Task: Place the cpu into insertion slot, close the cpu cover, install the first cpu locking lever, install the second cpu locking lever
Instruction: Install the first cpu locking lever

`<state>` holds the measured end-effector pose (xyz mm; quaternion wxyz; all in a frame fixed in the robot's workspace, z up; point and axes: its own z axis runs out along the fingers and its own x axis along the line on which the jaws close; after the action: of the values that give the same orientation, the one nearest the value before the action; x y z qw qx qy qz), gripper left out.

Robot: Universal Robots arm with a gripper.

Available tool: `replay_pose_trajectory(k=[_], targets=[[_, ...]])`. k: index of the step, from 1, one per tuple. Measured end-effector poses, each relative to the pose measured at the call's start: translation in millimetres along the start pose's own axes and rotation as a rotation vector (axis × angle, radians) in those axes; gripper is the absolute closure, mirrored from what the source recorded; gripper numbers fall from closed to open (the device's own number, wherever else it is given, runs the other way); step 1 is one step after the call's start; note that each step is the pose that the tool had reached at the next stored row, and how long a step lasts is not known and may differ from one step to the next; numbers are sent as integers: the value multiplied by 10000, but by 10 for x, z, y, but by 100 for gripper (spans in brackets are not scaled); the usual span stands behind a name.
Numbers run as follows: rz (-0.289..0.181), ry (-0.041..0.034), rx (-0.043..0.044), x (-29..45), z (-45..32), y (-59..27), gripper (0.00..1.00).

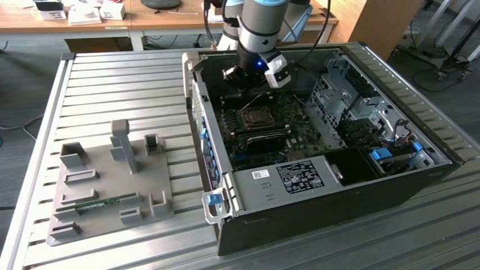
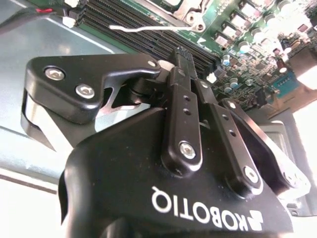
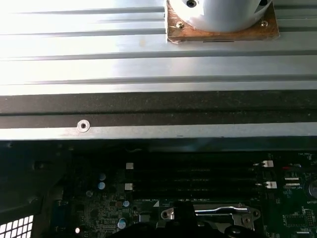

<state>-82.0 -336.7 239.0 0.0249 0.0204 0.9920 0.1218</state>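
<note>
Slatted metal table, open computer case; insertion slot dark square, silver-framed; jaws pressed together nearby.

Stock on view: one robot arm, one gripper, one open computer case, one green motherboard, one socket, one grey fixture plate, one slatted metal table.

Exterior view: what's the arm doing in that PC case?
The hand hangs inside the open computer case, low over the circuit board and beside the insertion slot. What it holds, if anything, cannot be made out, nor can the slot's contents.
</note>
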Motion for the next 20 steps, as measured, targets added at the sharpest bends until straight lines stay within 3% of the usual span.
replay_pose_trajectory(k=[2,3,7,9,18,20], targets=[[22,-6,0,0,1,0,89],[26,-7,-51,0,2,0,89],[66,19,-746,0,1,-3,89],[190,-17,-779,0,5,-6,89],[1740,-469,-706,1,36,-14,89],[1916,-520,-696,1,37,-15,89]])
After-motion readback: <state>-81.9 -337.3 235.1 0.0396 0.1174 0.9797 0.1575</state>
